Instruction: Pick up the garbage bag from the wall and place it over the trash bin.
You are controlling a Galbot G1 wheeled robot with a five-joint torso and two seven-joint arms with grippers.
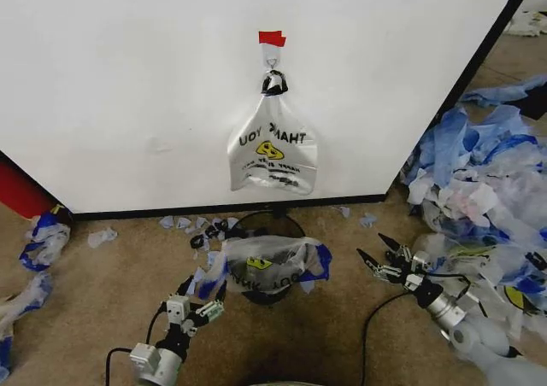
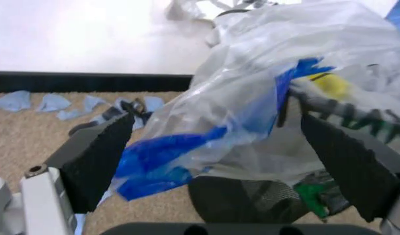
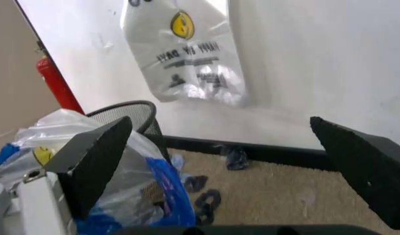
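Clear plastic with blue handles identifies the garbage bag, which lies draped over the rim of the trash bin on the carpet just before the wall. A similar smiley bag with a black top hangs from the hook under the red tape patch. Judged from this layout, the pick-up is done and the placement is largely made; whether the bag mouth fully rings the rim cannot be told. Left tool: jaws spread, at the bag's near blue edge, the plastic lying between its pads without being clamped. Right tool: jaws apart, empty, just beside the bin on its other side, near the blue-and-white plastic scraps.
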